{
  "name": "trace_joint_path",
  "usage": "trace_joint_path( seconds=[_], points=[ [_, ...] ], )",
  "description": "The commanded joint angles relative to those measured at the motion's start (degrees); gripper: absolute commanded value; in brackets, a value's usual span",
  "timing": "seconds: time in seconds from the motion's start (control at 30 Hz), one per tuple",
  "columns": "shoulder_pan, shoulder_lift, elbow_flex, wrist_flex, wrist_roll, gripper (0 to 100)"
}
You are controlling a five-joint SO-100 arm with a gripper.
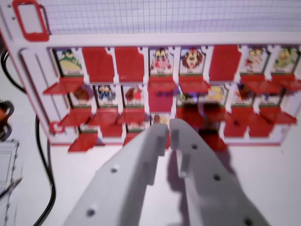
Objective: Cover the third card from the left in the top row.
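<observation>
A white board (155,39) holds rows of picture cards with red flaps. In the top row, the first card (69,61) from the wrist view's left shows a green figure. The second slot (98,63) and third slot (129,63) show plain red covers standing up. The fourth card (161,61) and fifth card (192,60) show their pictures, with their flaps lying down. The sixth slot (225,62) is also red. My white gripper (170,133) fills the lower middle, fingertips together in front of the bottom row, holding nothing and hiding some lower cards.
A black cable (44,160) runs down the wrist view's left beside the board. A red-framed slot (30,19) sits at the board's upper left corner. A grid-patterned mat (178,14) lies behind the board. White tabletop (263,183) lies in front.
</observation>
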Motion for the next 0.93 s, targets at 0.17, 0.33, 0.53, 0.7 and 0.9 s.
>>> trace_joint_path(
  seconds=[0.17, 0.33, 0.53, 0.7, 0.9],
  points=[
    [1.93, 17.14, 5.89, 6.42, -1.49, 0],
    [2.46, 23.03, 12.13, 6.94, -2.29, 0],
    [2.29, 25.4, 15.91, 5.71, -1.49, 0],
    [2.9, 26.63, 18.11, 4.66, -1.93, 0],
    [3.78, 28.56, 20.92, 3.6, -2.37, 0]
  ],
)
